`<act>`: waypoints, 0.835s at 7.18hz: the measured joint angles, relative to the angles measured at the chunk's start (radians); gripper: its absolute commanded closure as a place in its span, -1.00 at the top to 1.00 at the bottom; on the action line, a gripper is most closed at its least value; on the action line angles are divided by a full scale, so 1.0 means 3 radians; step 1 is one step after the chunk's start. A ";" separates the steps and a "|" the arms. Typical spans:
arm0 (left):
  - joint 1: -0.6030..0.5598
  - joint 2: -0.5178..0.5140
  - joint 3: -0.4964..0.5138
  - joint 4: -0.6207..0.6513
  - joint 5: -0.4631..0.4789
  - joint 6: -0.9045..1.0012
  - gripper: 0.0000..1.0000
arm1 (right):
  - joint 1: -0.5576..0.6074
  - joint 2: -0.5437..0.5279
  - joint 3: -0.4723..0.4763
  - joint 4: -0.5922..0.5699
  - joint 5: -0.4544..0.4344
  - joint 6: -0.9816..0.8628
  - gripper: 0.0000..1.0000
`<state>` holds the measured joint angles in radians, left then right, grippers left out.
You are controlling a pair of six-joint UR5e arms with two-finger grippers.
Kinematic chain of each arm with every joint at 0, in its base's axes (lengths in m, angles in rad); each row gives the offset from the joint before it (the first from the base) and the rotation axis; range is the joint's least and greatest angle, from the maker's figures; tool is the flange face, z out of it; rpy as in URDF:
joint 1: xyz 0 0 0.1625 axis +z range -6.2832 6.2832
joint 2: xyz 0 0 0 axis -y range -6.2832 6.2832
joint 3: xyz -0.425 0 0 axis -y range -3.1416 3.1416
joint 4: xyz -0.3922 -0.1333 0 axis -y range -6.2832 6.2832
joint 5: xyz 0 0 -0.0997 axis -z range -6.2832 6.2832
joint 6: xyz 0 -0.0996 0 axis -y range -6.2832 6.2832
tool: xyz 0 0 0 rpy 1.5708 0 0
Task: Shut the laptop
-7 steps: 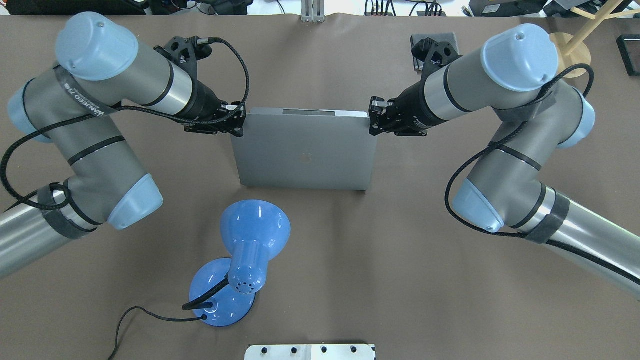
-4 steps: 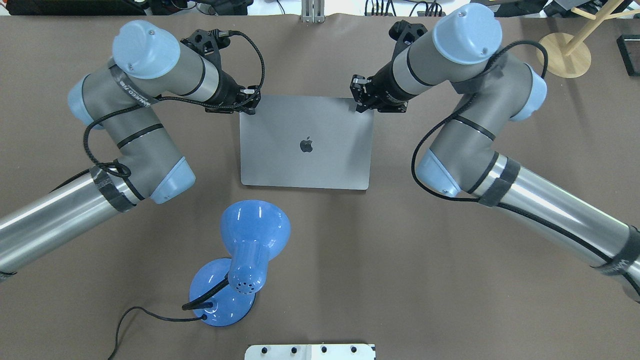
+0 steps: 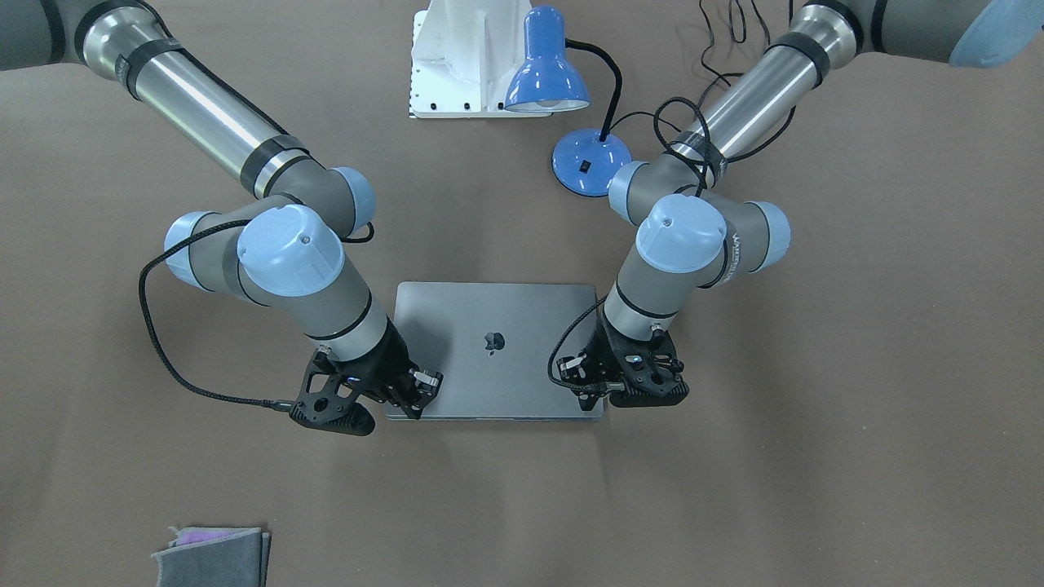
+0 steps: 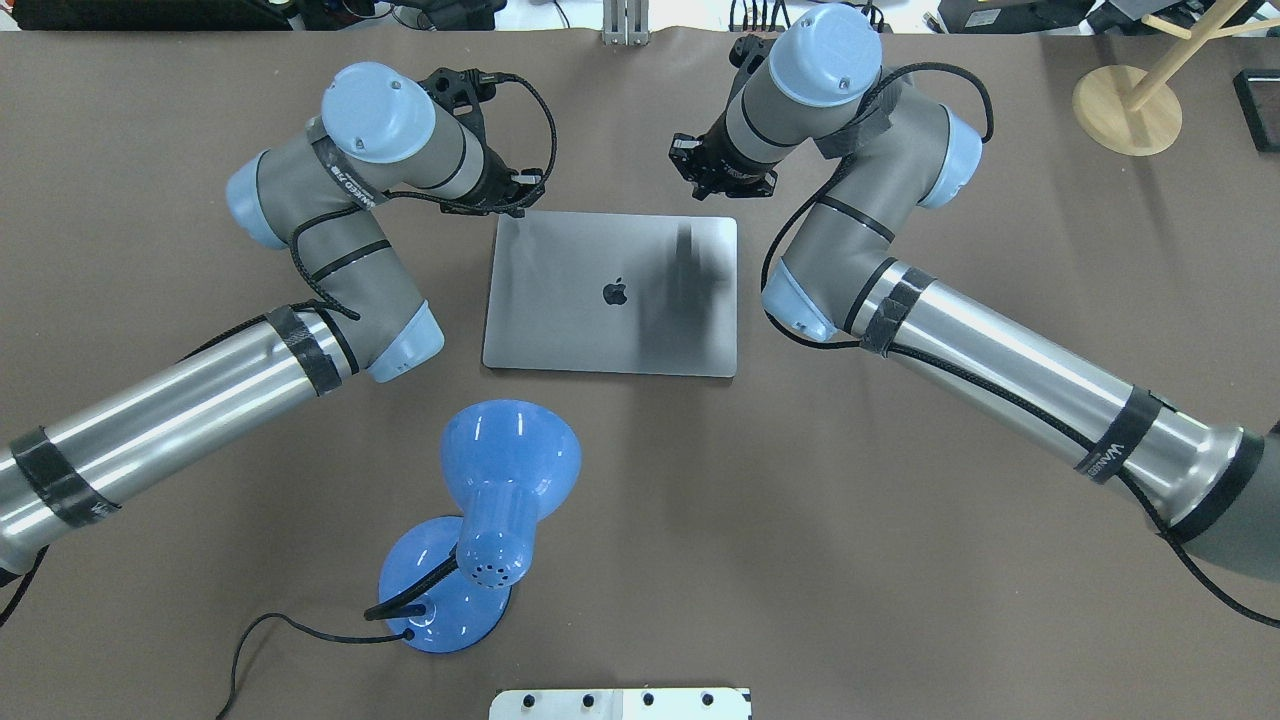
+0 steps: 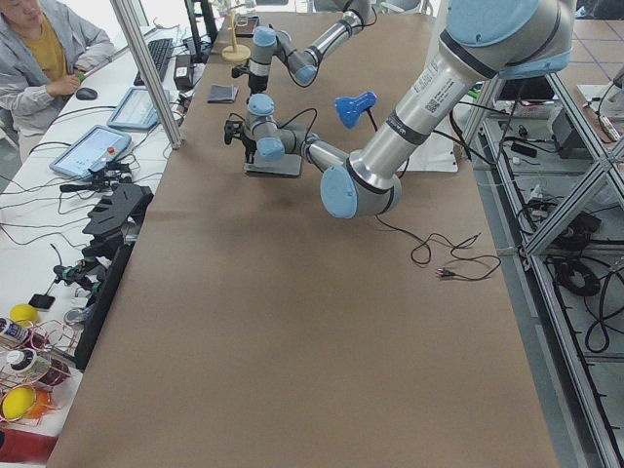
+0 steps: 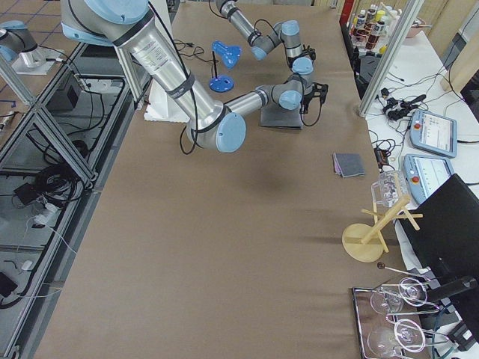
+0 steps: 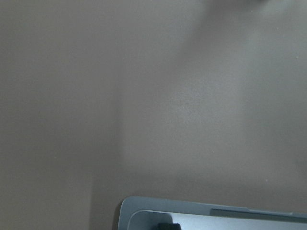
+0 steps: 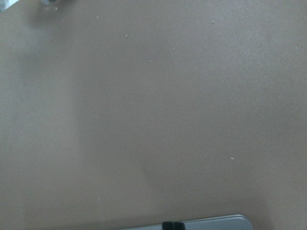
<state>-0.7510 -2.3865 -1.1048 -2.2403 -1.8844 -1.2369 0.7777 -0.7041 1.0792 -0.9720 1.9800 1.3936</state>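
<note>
The space-grey laptop (image 4: 610, 330) lies flat and closed in the middle of the table, with its apple logo facing up. It also shows in the front-facing view (image 3: 489, 310). My left gripper (image 4: 515, 195) stands over the lid's far left corner, fingers together and pointing down. My right gripper (image 4: 715, 185) stands over the far right corner, also with fingers together. In the front-facing view the left gripper (image 3: 591, 393) and right gripper (image 3: 416, 395) overlap those corners. Each wrist view shows only the laptop's edge (image 7: 216, 220) (image 8: 216, 223) and a single dark fingertip. Neither gripper holds anything.
A blue desk lamp (image 4: 510, 460) with a black cord stands on the robot's side of the laptop, towards the left. A white base plate (image 4: 620, 703) is at the near edge. A wooden stand (image 4: 1110, 110) is at the far right. A grey cloth (image 3: 212, 554) lies by the far edge.
The lid has gone from tilted up to flat on the base. Both arms have swung forward and inward, and the grippers followed the lid's far edge down.
</note>
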 measured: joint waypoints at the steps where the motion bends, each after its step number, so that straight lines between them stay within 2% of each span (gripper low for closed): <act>1: 0.0001 -0.0026 0.0058 -0.0019 0.0004 0.0014 -1.00 | -0.0037 0.0032 -0.0103 0.0032 -0.0030 -0.0003 -1.00; 3: 0.0005 -0.0099 0.0179 -0.0031 0.0004 0.0021 -1.00 | -0.0128 0.0049 -0.0207 0.0052 -0.0111 -0.0006 -1.00; 4: 0.0003 -0.0117 0.0182 -0.0038 0.0002 0.0020 0.27 | -0.0134 0.0043 -0.0197 0.0054 -0.0110 -0.0020 0.98; 5: -0.0017 -0.0099 0.0108 -0.0041 -0.0005 0.0020 0.95 | -0.0098 0.0012 -0.0118 0.0041 -0.0055 -0.0058 1.00; 6: -0.0070 0.0012 -0.0079 -0.0013 -0.0023 0.0034 0.96 | 0.0018 -0.0067 0.0045 -0.0016 0.0115 -0.0099 1.00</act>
<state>-0.7719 -2.3829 -1.1284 -2.2442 -1.8913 -1.2266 0.7831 -0.7244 1.0928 -0.9767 2.0146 1.3637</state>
